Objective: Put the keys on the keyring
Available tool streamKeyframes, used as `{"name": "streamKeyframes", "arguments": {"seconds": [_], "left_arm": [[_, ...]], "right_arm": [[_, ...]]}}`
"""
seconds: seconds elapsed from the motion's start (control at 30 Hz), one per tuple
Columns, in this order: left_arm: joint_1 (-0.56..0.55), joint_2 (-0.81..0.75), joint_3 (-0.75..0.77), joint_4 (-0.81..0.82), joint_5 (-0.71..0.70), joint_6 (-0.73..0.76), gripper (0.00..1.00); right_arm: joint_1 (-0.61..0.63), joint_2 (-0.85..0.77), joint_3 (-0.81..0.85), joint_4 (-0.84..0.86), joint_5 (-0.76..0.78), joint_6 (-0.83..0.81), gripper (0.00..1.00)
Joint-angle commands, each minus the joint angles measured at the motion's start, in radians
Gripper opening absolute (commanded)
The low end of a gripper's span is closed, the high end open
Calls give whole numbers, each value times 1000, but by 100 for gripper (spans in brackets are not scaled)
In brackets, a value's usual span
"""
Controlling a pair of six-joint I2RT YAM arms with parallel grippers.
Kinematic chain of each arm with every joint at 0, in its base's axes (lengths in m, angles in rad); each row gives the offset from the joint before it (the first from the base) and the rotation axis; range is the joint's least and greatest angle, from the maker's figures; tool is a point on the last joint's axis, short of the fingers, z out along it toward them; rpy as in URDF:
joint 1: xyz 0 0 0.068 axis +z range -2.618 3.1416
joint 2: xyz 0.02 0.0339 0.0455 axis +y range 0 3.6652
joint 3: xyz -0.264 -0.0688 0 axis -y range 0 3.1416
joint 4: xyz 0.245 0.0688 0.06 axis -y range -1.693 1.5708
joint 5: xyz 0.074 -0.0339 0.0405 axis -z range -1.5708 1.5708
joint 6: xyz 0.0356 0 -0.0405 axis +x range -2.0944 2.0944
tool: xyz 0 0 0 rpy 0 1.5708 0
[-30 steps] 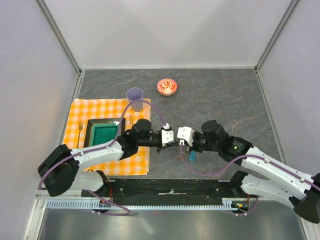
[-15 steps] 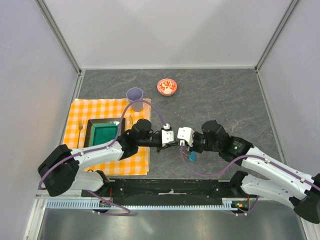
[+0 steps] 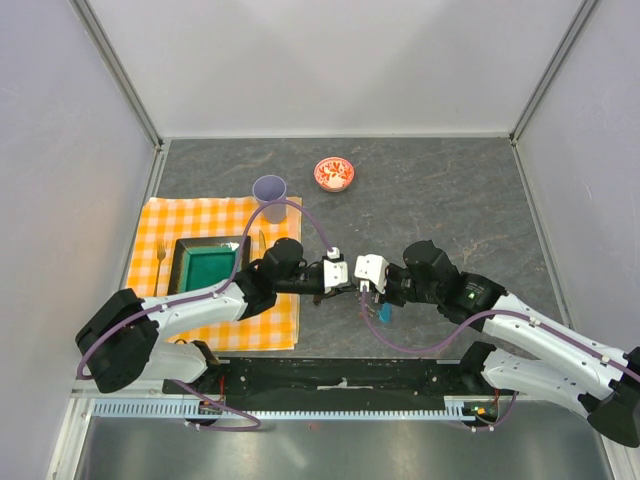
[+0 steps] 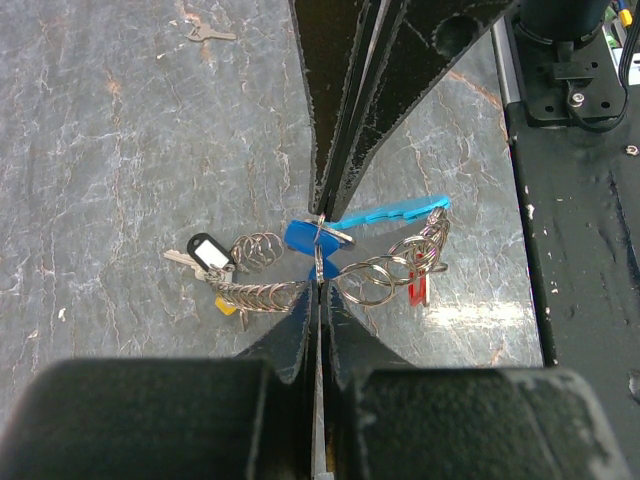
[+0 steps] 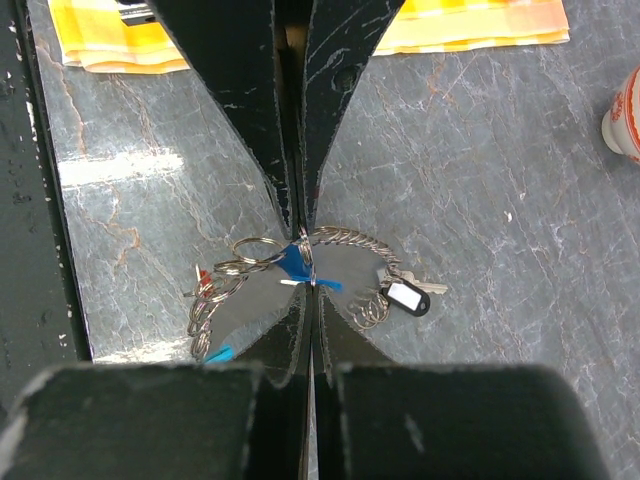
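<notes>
Claws of both arms meet tip to tip close to the near edge of the surface (image 3: pixel 450 200), about at its middle and just right of the checkered cloth (image 3: pixel 215 215). The left claw (image 4: pixel 318 290) is closed. A thin metal ring runs from its tips up to the right claw's tips, so it seems to pinch this ring. The right claw (image 5: pixel 312 295) is closed too, and its tips sit on a small ring of the keyring (image 4: pixel 370 280) that touches the blue head. How firm each grip is, the pictures do not tell.

The relation that matters is the line between the two claws. It runs left to right, along the near edge. The long axis of the blue key lies across this line, with the blade toward the near edge. Both arms are equally near to it.

The keyring spreads across this line. The fob (image 4: pixel 390 212) and the red key (image 4: pixel 417 291) lie toward the near edge. The black-and-white tag (image 4: pixel 208 250) and a yellow piece (image 4: pixel 226 305) lie toward the far edge. One loose key (image 4: pixel 210 33) lies well apart from the bundle, farther in on the surface.

As a judgement, the step in hand is threading the blue key on the ring. The next move probably needs a small slide along this common line. A sideways pull could slip the ring out of the tips.
</notes>
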Motion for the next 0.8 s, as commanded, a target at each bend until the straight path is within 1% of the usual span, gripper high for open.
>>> {"name": "streamKeyframes", "arguments": {"seconds": [0.0, 0.3, 0.77], "left_arm": [[-7, 0, 25, 44, -10, 37, 2], [-7, -3, 24, 41, -36, 40, 2], [-11, -15, 21, 41, 5, 45, 2]], "right_arm": [[5, -5, 10, 11, -29, 4, 0], [5, -14, 4, 11, -16, 8, 0], [5, -5, 7, 19, -13, 11, 0]]}}
